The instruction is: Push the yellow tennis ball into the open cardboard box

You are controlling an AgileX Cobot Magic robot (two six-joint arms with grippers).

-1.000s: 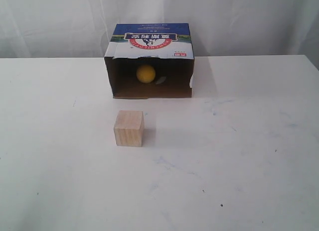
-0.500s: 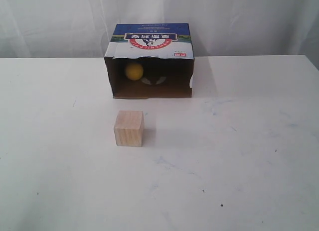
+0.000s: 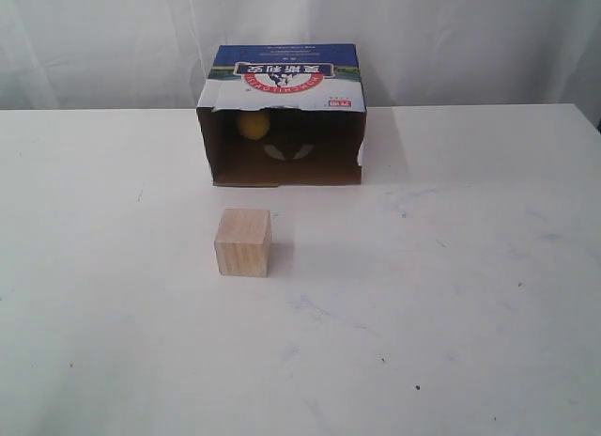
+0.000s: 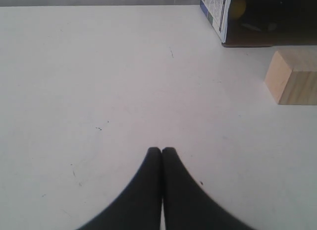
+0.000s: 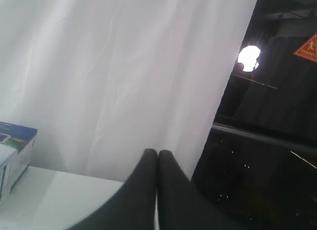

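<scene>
The yellow tennis ball (image 3: 253, 124) lies inside the open cardboard box (image 3: 282, 71), deep in its shaded left rear part; the left wrist view shows the yellow tennis ball (image 4: 238, 7) dimly inside the open cardboard box (image 4: 216, 12). The box lies on its side with its mouth toward the camera, blue-and-white printed panel on top. Neither arm appears in the exterior view. My left gripper (image 4: 161, 149) is shut and empty over bare table, well away from the box. My right gripper (image 5: 157, 152) is shut, empty, and faces the curtain past a corner of the box (image 5: 15, 145).
A pale wooden cube (image 3: 243, 241) stands on the white table (image 3: 451, 295) in front of the box mouth; the same wooden cube (image 4: 293, 77) shows in the left wrist view. A white curtain (image 3: 470, 41) hangs behind the table. Dark room lies beyond the curtain's edge (image 5: 267, 116).
The ball has rolled from the middle of the box mouth to the left and deeper into the box. The cube and the box have stayed put.
</scene>
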